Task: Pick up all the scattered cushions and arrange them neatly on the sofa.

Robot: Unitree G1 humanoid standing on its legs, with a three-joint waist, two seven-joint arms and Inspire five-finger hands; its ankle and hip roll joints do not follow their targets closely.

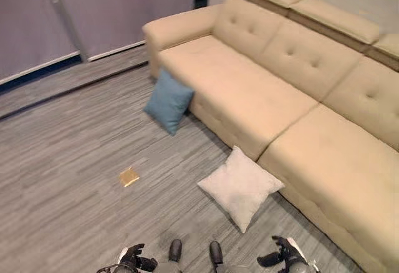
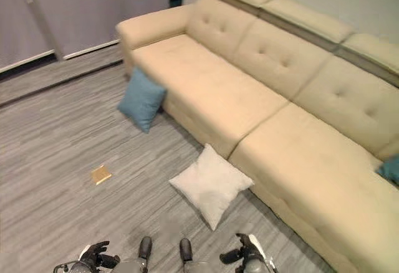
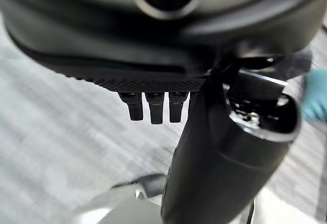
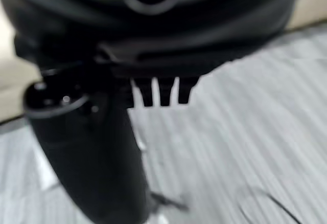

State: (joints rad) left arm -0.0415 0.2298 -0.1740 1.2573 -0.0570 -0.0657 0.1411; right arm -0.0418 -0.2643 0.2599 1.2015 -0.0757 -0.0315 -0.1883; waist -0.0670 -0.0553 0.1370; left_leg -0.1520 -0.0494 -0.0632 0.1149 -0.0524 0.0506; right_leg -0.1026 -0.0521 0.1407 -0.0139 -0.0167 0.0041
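- My left hand [image 1: 132,260] sits low at the near edge of the head view, over the grey floor [image 1: 62,179]. It holds nothing, and in its wrist view the fingers [image 3: 156,109] hang straight down, relaxed. The frame edge cuts off part of the hand.
- My right hand [image 1: 283,257] is at the near edge on the other side, also empty. Its fingers [image 4: 163,93] point straight down too, loose and unclenched.
- The white cushion [image 1: 240,186] lies on the floor and leans against the front of the beige sofa [image 1: 262,98], near the seam between two seat sections. It is between my hands and the sofa, touching neither hand.
- The blue cushion [image 1: 168,101] stands tilted on the floor farther off, propped against the sofa front near the armrest end.
- A third cushion, teal [image 2: 391,168], rests on the sofa seat at the far right. The frame edge cuts it off, so I see only a corner.
- A blurred teal patch [image 3: 314,93] shows past my left thumb; I cannot tell which cushion it is.
- A small tan square thing [image 1: 129,176] lies flat on the floor, well apart from both floor cushions. It is too small to make out.
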